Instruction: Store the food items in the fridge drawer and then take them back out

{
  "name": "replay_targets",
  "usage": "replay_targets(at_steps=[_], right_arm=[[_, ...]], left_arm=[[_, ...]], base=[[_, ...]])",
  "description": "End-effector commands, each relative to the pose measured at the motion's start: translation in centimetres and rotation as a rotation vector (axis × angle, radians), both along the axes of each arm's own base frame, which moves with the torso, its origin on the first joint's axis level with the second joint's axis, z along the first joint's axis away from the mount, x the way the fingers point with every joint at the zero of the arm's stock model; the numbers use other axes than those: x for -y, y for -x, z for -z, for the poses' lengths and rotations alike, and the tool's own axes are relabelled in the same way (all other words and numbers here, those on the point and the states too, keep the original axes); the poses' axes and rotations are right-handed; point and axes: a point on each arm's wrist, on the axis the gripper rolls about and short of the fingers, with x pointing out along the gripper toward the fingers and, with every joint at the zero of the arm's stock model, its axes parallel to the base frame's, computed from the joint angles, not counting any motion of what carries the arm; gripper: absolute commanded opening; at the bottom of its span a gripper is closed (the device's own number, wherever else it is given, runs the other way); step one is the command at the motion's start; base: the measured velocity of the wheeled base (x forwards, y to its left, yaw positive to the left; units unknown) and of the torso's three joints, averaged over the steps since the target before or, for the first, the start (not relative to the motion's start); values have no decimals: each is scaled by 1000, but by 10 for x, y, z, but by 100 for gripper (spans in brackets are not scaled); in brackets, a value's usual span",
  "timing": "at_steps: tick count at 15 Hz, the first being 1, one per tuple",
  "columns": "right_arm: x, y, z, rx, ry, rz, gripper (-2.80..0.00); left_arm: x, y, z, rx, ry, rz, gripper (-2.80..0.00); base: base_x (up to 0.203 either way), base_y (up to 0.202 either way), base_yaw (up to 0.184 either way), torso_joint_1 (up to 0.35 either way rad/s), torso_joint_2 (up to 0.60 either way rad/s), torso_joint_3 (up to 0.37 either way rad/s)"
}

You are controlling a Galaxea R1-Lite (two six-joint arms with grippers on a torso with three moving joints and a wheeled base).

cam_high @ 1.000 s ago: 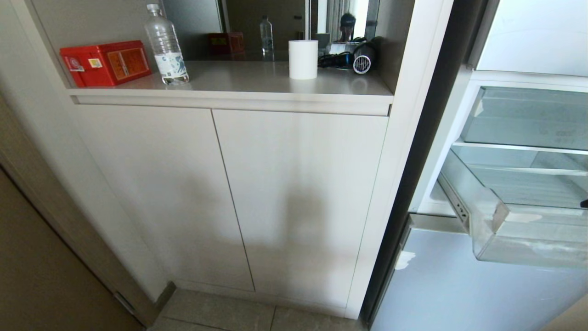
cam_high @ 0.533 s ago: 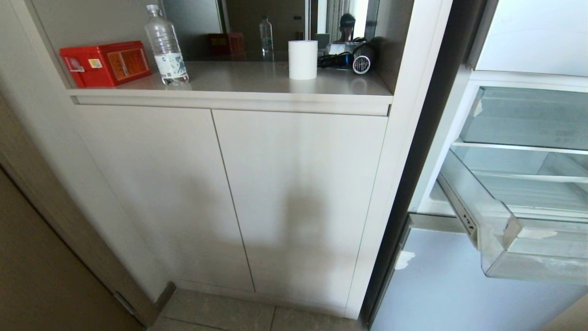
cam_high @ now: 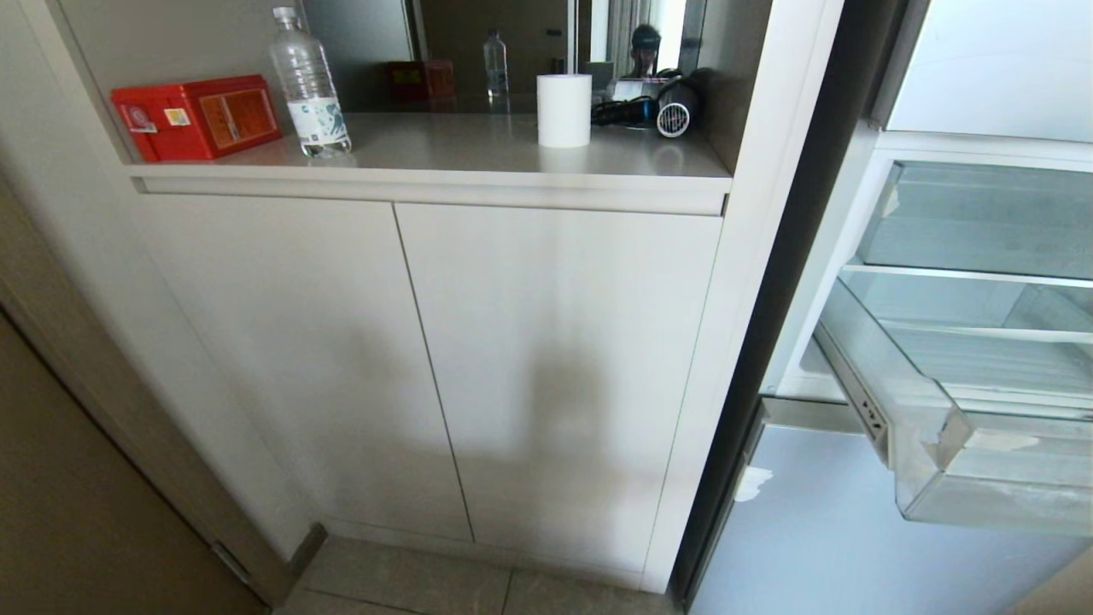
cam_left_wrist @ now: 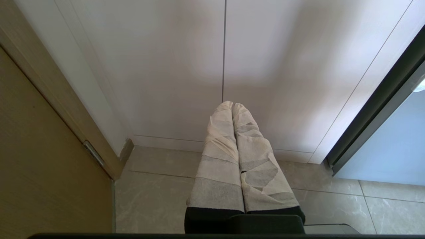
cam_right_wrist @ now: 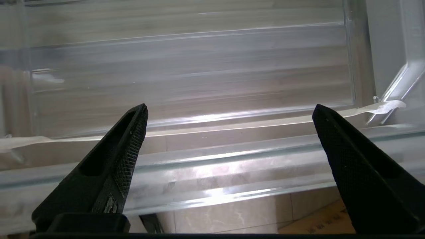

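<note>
The fridge drawer point(cam_high: 999, 508) stands pulled out of the open fridge at the right of the head view, with white tape scraps at its front corner. Its frosted front rim point(cam_right_wrist: 212, 166) fills the right wrist view, and I see nothing lying in the part of it that shows. My right gripper point(cam_right_wrist: 229, 108) is open wide just in front of that rim, apart from it and holding nothing. It is outside the head view. The left gripper point(cam_left_wrist: 232, 104), wrapped in white tape, is shut and hangs low before the cabinet doors. The food items are out of view.
A shorter clear bin point(cam_high: 982, 222) sits above the drawer, and a blue-grey door panel point(cam_high: 837, 530) below it. The cabinet point(cam_high: 555, 367) at the left carries a red box point(cam_high: 196, 115), a water bottle point(cam_high: 309, 85), a white roll point(cam_high: 564, 109) and a hair dryer point(cam_high: 670, 111).
The drawer has slid farther out of the fridge, its front corner now lower and nearer. A dark tip at the right edge of the head view has gone from sight.
</note>
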Motion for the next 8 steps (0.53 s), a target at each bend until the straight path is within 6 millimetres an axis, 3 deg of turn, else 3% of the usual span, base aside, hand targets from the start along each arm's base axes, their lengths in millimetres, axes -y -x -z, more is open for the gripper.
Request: replay_targets(at_steps=[1, 4, 8], right_arm=[[-2, 3, -1, 18, -24, -15, 0], [-4, 0, -11, 156, -89, -124, 0], [-35, 34, -43, 302, -38, -157, 0]], left_arm=[[0, 0, 0, -2, 0, 0, -280], [0, 0, 0, -2, 0, -1, -280], [0, 0, 0, -2, 0, -1, -280]], base=[[0, 0, 0, 0, 0, 0], [0, 0, 0, 0, 0, 0], [0, 0, 0, 0, 0, 0]])
